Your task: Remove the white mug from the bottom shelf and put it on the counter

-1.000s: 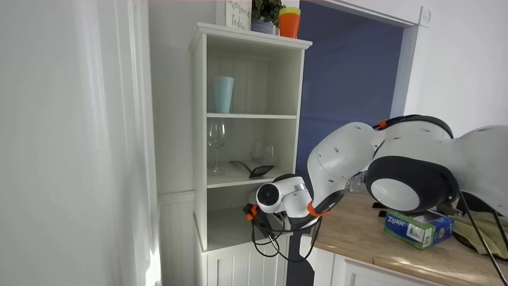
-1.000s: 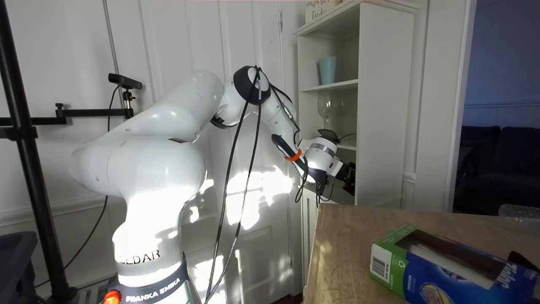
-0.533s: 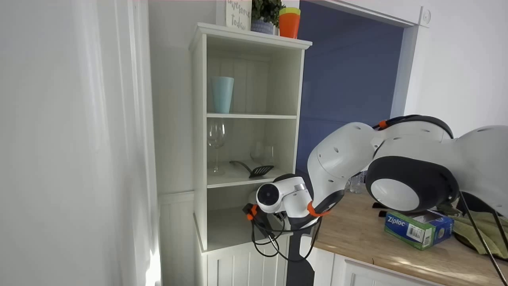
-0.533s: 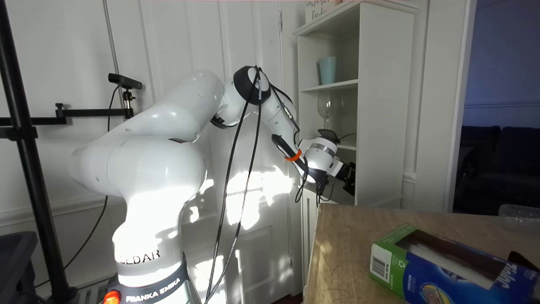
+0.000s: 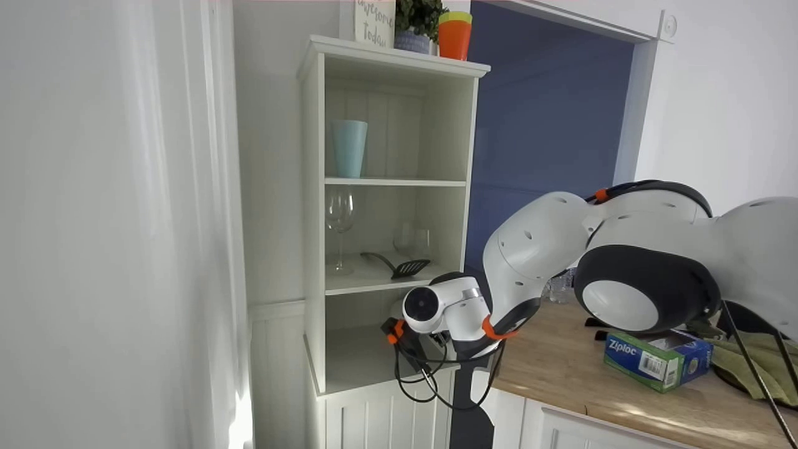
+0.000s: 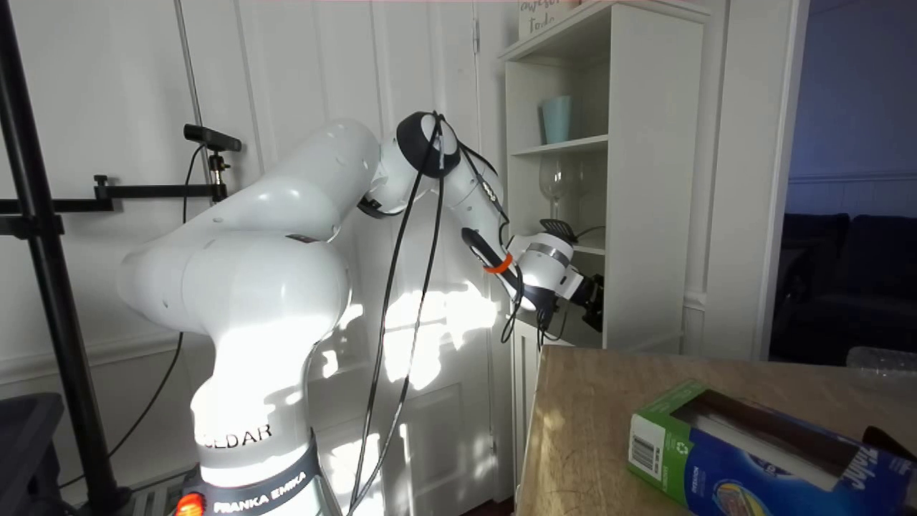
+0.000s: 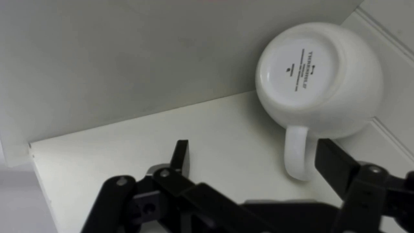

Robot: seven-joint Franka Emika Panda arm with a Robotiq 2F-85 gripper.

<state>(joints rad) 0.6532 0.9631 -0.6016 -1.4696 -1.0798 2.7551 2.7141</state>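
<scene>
A white jointed robot arm [image 5: 530, 246] extends in from the right in an exterior view and bends down to the lowest opening of a tall, narrow white wooden shelving unit [image 5: 446, 125]. Beside the unit stands the light tan wood-look counter [image 5: 548, 368]. The opening is the bottom shelf [image 5: 352, 358], a flat pale surface, and in its back corner, on the counter side, is a small round white ceramic mug [image 7: 326, 81]. In the wrist view the mug's flat base faces out, printed with small dark lettering, and its curved white handle [image 7: 296, 155] points toward the bottom of that view. The black two-fingered gripper [image 7: 254, 157] has its jaws wide apart; the handle shows between them, close to the right-hand one, and whether they touch I cannot tell.

On the counter surface, back from the front edge, lies an opened blue-and-green cardboard Ziploc box [image 5: 658, 360], with a rumpled olive-green cloth [image 5: 745, 362] near it. Higher in the unit, a clear stemmed wine glass [image 5: 340, 218] stands toward the left edge of the middle level, a black slotted spatula [image 5: 408, 269] lies near its front edge, and a pale blue-green tumbler [image 5: 350, 149] stands upright one level above
</scene>
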